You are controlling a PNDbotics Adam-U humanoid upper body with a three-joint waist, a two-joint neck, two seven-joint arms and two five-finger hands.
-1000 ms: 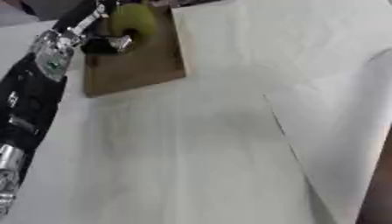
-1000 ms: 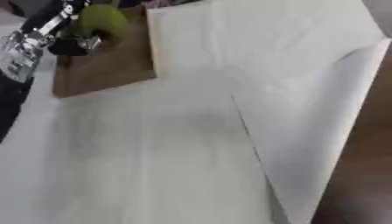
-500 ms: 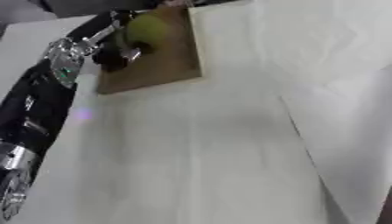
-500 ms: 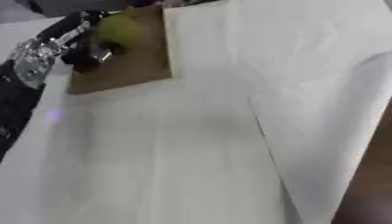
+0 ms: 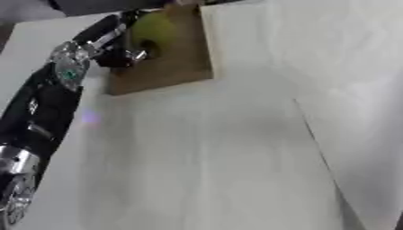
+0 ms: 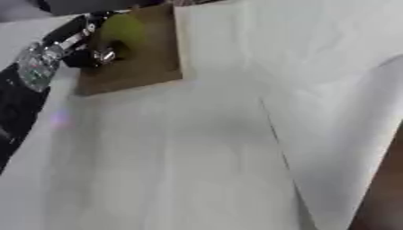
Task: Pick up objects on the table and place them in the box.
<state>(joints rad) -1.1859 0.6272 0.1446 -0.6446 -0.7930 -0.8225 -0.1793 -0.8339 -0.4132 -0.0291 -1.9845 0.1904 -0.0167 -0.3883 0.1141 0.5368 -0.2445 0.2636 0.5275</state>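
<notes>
Left hand (image 5: 118,47) opening to let go of green ball (image 5: 155,31) over box (image 5: 177,67) at table's (image 5: 197,170) far-left corner. Left eye view shows more forearm. Right hand unseen.

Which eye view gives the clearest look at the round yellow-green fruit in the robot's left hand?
The left eye view: the round yellow-green fruit sits further inside the picture, over the brown cardboard box, with the left hand opening beside it. The right eye view shows the same fruit, nearer the picture's upper left corner.

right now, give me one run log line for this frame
left hand: over box, opening at green ball | right hand: not in view | ball: being released into the box | table: white cloth
</notes>
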